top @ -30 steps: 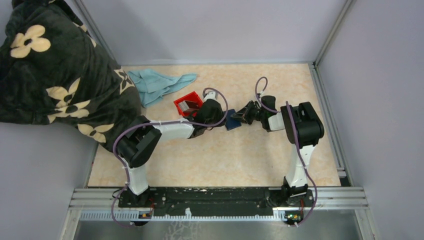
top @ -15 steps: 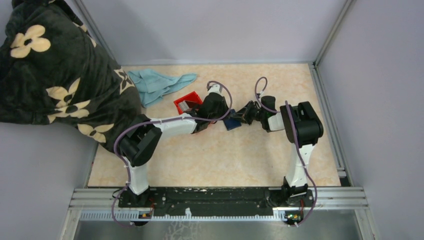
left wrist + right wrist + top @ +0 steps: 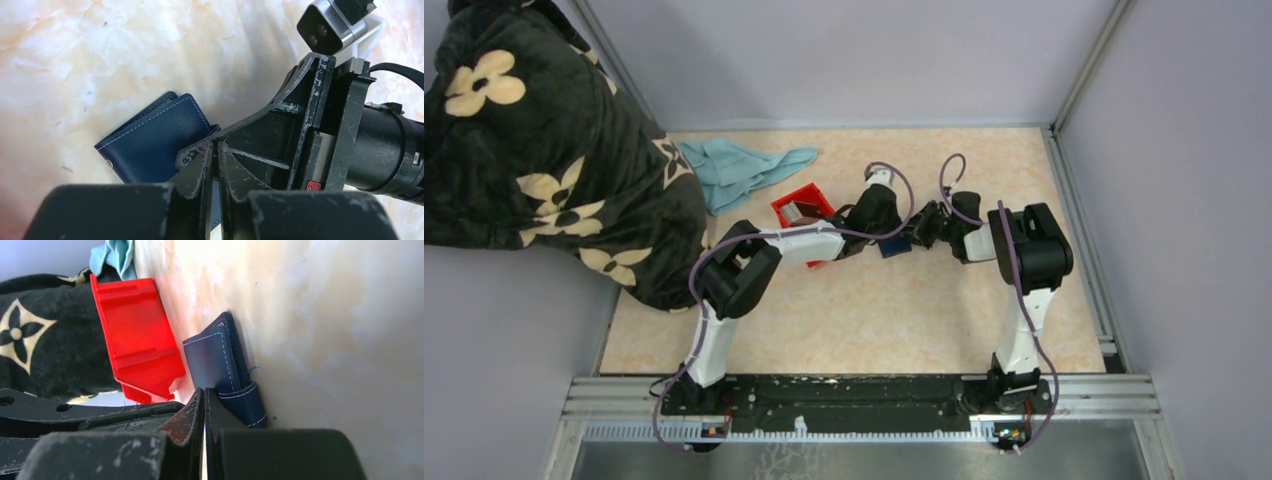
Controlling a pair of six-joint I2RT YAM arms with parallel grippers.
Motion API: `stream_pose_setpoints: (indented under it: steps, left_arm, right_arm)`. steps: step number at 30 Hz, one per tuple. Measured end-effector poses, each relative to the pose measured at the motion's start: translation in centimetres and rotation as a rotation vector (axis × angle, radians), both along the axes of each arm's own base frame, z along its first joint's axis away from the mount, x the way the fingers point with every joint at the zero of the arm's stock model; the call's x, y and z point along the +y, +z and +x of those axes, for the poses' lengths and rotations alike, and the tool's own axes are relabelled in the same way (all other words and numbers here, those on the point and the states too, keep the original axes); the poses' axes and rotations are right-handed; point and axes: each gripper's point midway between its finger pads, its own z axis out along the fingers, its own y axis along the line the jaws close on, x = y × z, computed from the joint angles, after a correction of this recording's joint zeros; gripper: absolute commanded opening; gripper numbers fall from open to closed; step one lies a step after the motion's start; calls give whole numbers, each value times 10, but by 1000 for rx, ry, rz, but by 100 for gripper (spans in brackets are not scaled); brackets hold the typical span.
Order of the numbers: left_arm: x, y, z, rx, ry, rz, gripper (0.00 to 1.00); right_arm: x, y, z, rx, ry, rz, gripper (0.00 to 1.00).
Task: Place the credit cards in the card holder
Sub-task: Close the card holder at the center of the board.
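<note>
As I looked down from above, the left arm (image 3: 784,245) and the right arm (image 3: 1024,245) leaned in from either side over the card holder (image 3: 894,244). It lay on the table (image 3: 874,320) just right of centre in the frame. One red bin (image 3: 782,210) sat to its left, one teal cloth (image 3: 739,170) further up and left, and one flowered blanket (image 3: 534,130) filled the upper left corner. A greyish patch showed inside the bin, but I could count no credit cards for certain.

From the left wrist, the single navy holder lay folded at centre left. The left gripper (image 3: 215,155) had its fingers drawn almost together at the holder's right edge. A blue sliver showed in the slit, but I could not tell whether that was a grip.

From the right wrist, the right gripper (image 3: 204,405) was clamped fully closed on the holder's thin edge. Its tips met the holder's rounded fold, with the bin just to the left.

The holder looked light, soft and floppy to me. I judged it best taken by a free flap edge while the fold was pinned. Cards, I'd guess, would be thin, stiff and slick, and best pinched by an edge.
</note>
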Motion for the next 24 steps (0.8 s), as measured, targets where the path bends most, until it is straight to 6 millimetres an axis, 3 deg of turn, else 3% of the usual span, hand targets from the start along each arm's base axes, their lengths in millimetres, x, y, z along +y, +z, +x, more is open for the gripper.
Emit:
stream_pose_setpoints:
  steps: [6, 11, 15, 19, 24]
  left_arm:
    - [-2, -2, 1, -14, 24, -9, 18]
    - [20, -4, -9, -10, 67, 27, 22]
    - [44, -4, -29, -11, 89, 61, 22]
    - [55, 9, -36, -45, 113, 41, 22]
    - [59, 17, -36, -70, 134, 20, 22]
  right_arm:
    - [-5, -1, 2, 3, -10, 2, 0]
    - [-3, 0, 0, 2, 1, 4, 0]
    - [-1, 1, 0, -1, 9, 8, 0]
    - [2, 6, -1, -8, 32, 24, 8]
    - [11, 28, 11, -66, 69, 51, 14]
